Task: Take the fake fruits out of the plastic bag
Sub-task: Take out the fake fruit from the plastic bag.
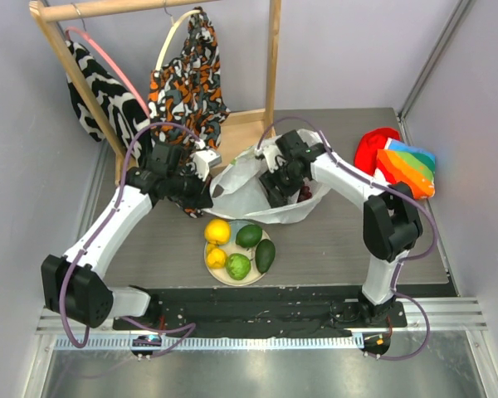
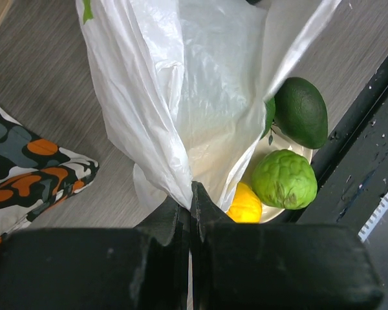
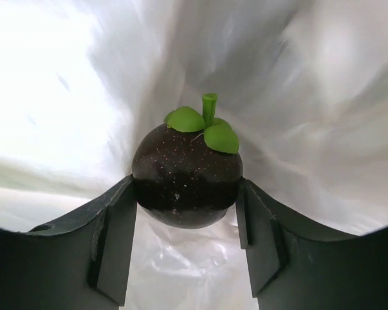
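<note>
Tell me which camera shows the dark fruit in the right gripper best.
Right wrist view: the dark fruit sits centre frame, green leaves up, clamped by the right gripper inside the bag. The top view shows only a dark patch beside the gripper. The left wrist view misses it.

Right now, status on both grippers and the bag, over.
Left gripper shut on plastic bag edge. Right gripper inside bag, shut on dark purple mangosteen-like fruit. Five fruits on plate. Only bag film around the catch.
</note>
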Controlling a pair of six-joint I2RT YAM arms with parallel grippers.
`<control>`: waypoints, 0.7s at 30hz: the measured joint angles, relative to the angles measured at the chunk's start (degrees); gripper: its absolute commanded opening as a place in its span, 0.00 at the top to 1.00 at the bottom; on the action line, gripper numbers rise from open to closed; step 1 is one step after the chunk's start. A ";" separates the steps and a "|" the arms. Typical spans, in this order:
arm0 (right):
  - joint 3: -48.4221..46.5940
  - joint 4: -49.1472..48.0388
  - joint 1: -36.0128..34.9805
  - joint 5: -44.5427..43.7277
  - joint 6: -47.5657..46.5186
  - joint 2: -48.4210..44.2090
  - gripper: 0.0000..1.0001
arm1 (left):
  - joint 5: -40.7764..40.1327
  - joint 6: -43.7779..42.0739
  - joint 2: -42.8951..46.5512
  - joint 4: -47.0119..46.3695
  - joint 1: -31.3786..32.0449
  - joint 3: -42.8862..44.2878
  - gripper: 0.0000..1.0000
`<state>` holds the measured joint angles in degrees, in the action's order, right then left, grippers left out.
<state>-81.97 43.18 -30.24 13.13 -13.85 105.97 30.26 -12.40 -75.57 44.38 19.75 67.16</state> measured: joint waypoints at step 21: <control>-3.80 1.38 -4.09 16.35 -15.02 -26.49 0.66 | -1.20 12.57 -23.87 -9.31 0.44 34.18 1.00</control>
<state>-85.78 44.56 -34.33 29.47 -28.86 79.48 29.06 0.16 -99.44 35.07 20.18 101.34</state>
